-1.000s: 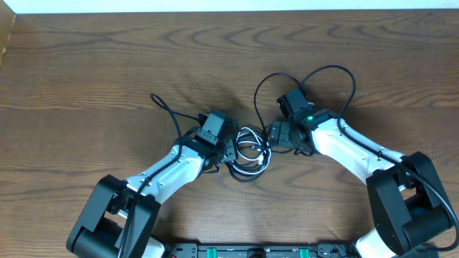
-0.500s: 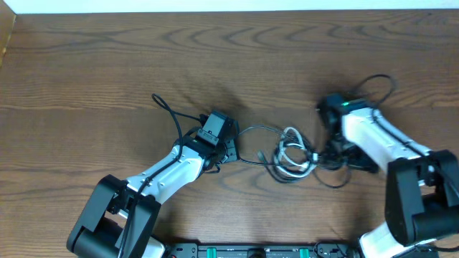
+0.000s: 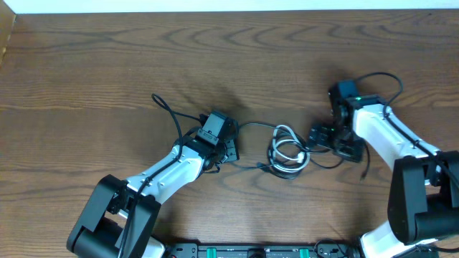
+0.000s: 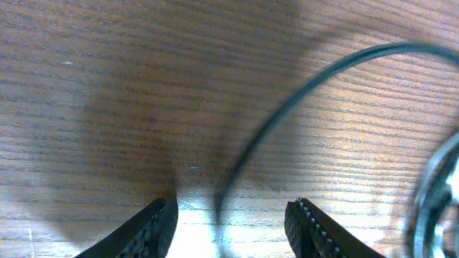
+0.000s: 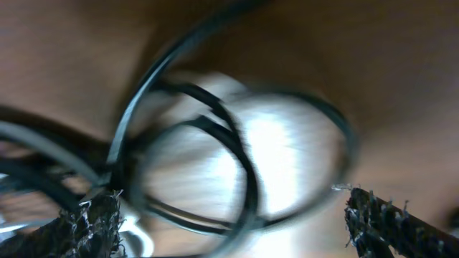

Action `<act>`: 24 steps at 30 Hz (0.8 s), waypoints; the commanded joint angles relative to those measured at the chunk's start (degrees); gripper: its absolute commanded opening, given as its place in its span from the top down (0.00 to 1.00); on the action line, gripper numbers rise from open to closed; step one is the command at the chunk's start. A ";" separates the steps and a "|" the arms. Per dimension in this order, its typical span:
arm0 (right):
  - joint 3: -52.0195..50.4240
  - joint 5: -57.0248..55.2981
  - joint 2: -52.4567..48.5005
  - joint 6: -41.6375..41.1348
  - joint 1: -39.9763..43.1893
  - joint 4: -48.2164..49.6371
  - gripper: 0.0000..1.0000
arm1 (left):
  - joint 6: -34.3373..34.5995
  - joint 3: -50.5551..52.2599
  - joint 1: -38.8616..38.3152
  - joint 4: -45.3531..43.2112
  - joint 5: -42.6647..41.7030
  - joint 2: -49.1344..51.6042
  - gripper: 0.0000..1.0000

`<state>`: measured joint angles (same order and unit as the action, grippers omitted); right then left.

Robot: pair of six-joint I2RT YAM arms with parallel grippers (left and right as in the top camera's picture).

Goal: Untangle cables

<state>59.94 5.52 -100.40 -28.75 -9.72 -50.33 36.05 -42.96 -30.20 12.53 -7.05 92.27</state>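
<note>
1. Two robot arms are reaching in from the bottom edge of the overhead view. The left arm [image 3: 165, 175] is angling up from the lower left, and the right arm [image 3: 387, 136] is bending in from the lower right.
2. The left gripper [image 3: 231, 149] is sitting just left of centre. In the left wrist view its two fingers [image 4: 154, 229] are standing partly apart. The black cable [image 4: 301, 93] is running down between them with a gap on either side, so they are gripping nothing.
3. The right gripper [image 3: 319, 135] is sitting right of centre, pointing left toward the tangle. Its wrist view is blurred, but its fingers [image 5: 93, 222] are spread wide. Black loops are lying between them, and nothing is being pinched.
4. Two cables are lying on the table between the grippers, one black and one white.
5. The black cable is thin and long. It is arcing from the left gripper rightward into the bundle and looping on toward the right gripper.
6. The white cable [image 3: 284, 130] is shorter and is coiling in a few loose rings at mid-frame. Black strands are crossing it in one tangle.
7. A green light [image 3: 349, 91] is glowing on the right arm, in the upper right.
8. The brown wooden table [image 3: 107, 57] is stretching back to a pale strip along the top edge.
</note>
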 commanded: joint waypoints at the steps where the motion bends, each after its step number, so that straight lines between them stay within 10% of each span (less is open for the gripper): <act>1: 0.90 10.45 0.00 1.81 -3.41 2.97 0.04 | 0.24 0.74 0.28 0.48 1.31 1.11 0.45; 12: 0.92 9.38 0.00 1.88 -14.03 9.90 0.09 | -6.73 0.39 0.57 0.42 -7.91 -1.90 0.37; 24: 1.14 25.09 0.07 1.81 -5.33 8.35 0.19 | -18.40 0.22 0.31 2.27 -15.21 -10.95 0.34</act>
<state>60.05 24.25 -100.40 -27.64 -18.17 -40.97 20.25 -42.83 -29.74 14.55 -20.99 79.44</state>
